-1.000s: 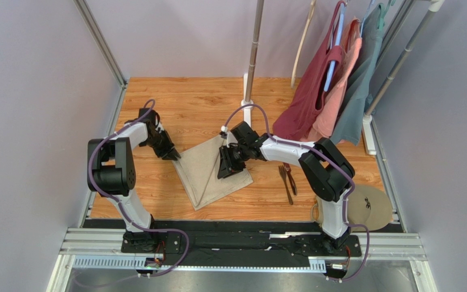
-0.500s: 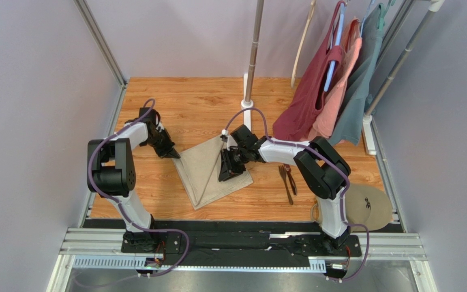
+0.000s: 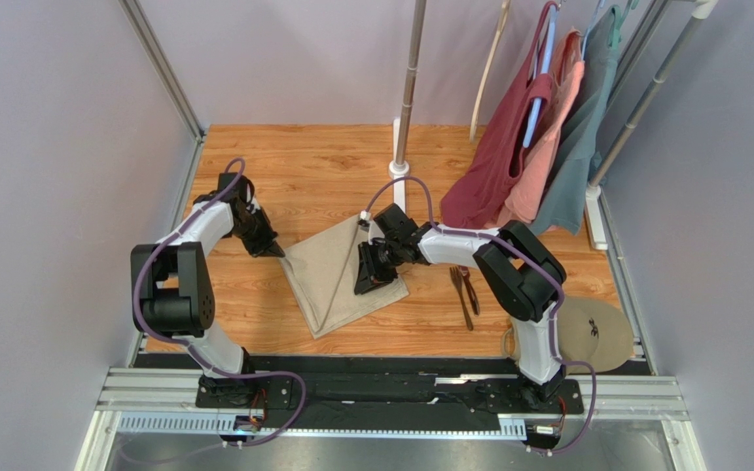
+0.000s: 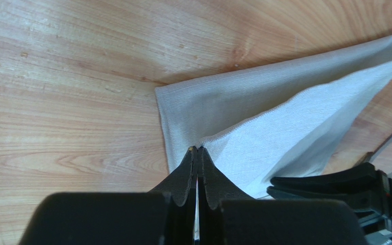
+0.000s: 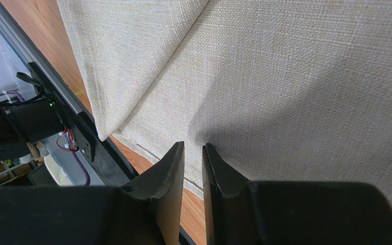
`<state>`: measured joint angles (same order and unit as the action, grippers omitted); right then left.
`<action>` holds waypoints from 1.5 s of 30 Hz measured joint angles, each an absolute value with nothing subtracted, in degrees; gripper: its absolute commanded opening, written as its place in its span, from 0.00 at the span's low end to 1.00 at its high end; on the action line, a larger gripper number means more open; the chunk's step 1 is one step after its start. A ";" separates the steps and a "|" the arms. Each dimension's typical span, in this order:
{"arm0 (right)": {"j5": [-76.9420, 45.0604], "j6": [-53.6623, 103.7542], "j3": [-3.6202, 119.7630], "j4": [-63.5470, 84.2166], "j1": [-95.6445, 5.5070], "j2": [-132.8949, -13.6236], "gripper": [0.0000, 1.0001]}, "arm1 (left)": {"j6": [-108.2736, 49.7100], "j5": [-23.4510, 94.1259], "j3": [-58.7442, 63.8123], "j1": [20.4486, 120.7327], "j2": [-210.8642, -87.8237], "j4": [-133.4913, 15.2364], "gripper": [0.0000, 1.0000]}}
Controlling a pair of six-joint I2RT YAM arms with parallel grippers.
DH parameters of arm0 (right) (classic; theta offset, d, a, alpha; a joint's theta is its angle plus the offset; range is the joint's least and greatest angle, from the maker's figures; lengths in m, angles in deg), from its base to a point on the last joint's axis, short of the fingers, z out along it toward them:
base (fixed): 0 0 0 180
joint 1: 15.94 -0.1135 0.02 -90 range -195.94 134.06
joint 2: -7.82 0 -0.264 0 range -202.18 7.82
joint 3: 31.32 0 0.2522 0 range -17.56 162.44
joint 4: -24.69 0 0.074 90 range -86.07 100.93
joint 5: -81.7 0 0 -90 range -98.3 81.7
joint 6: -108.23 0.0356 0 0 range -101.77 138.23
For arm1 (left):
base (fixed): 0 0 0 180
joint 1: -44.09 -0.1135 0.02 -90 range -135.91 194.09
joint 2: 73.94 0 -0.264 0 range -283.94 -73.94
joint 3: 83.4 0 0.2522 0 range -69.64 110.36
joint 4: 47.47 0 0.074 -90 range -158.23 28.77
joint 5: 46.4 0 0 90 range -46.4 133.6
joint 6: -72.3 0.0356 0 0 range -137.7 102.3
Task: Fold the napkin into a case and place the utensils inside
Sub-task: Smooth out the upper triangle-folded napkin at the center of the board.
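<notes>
Left gripper (image 3: 277, 252) clenched on the left corner of the soft beige-tan square cloth napkin (image 3: 337, 294); no case formed yet.
Napkin lies mid-worktop (image 3: 302, 167), diagonal flap on top, stretching rightward from that pinch. Right gripper (image 3: 362, 286) is over its right edge, jaws a slit apart; can't tell if it holds cloth. Slim dark brown metal utensils (image 3: 465, 291) lie right of the napkin, long axis near-to-far, nearer the right arm.

Open tabletop (image 3: 292, 162) behind napkin (image 3: 327, 287) — pole base (image 3: 399, 169) + garments (image 3: 509, 157) far-R
</notes>
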<state>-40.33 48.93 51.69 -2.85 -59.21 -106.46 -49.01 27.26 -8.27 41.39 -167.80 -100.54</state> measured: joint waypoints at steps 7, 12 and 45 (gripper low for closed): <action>-40.35 49.06 51.69 -2.87 -59.21 -106.46 0.22 | -48.60 29.82 -9.82 41.44 -168.90 -101.37 0.00; -40.46 48.54 51.93 -3.00 -59.69 -106.46 0.24 | -48.36 31.30 -9.80 41.44 -170.67 -101.35 0.00; -51.92 56.56 59.67 7.36 -71.58 -115.33 0.27 | -49.97 34.47 -6.68 41.44 -174.80 -101.52 0.00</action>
<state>-51.92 56.56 59.67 7.36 -71.58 -115.33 -49.97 34.47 -6.68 41.44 -174.80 -101.52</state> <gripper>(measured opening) 0.276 0.007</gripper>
